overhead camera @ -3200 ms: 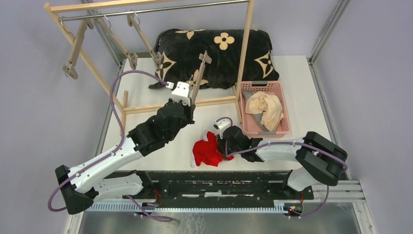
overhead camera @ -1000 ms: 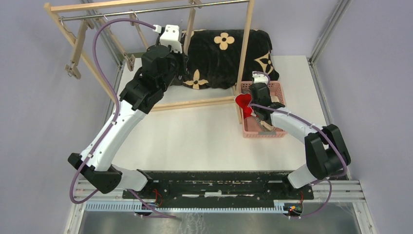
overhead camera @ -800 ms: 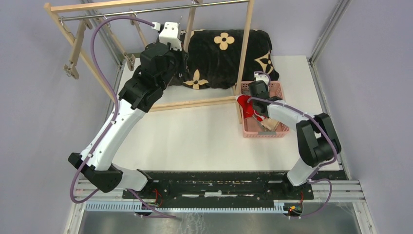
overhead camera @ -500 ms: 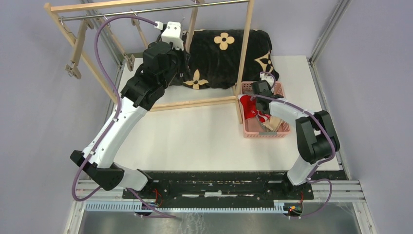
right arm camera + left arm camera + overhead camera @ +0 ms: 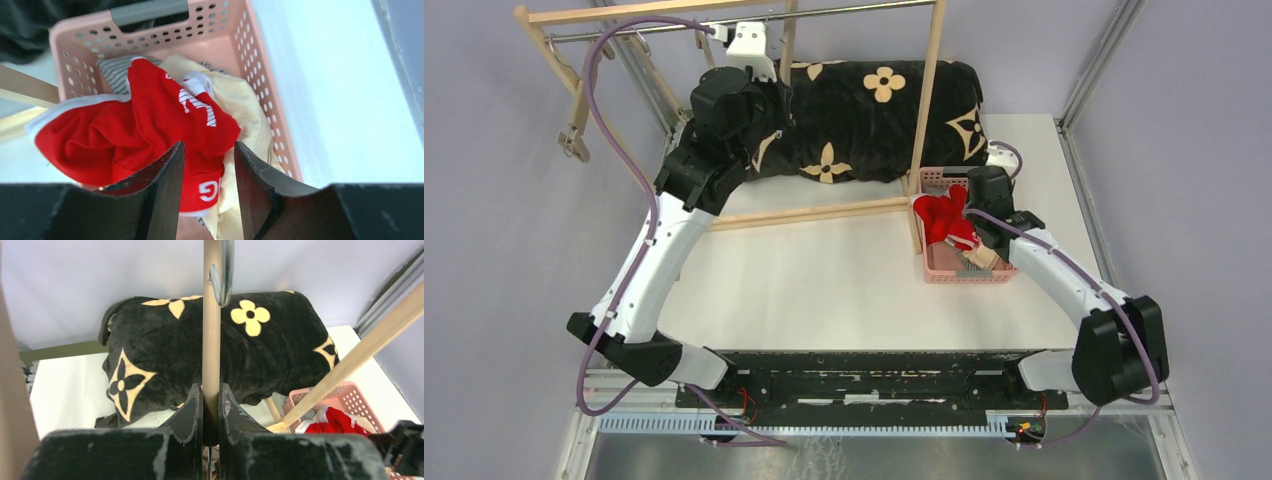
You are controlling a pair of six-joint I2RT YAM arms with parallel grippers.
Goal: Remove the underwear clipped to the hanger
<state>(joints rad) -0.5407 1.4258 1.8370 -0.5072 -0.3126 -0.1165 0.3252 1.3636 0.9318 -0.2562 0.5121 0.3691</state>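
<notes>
Upper left of the overhead view: one left end effector (image 5: 211,392), clamped tight on one wooden hanger (image 5: 211,330) held upright against the rack (image 5: 928,90). No cloth is seen on that hanger.

Centre, at the back of the desk (image 5: 824,280): one black cushion (image 5: 874,110).

Right: one pink basket (image 5: 80,30) containing three garments. The red underwear (image 5: 150,125) lies on top, with one edge draped over the basket's left rim. The beige underwear (image 5: 250,110) and striped underwear (image 5: 115,70) lie beneath it.

One right end effector (image 5: 207,150) is directly above the red piece, fingers parted and gripping nothing.
</notes>
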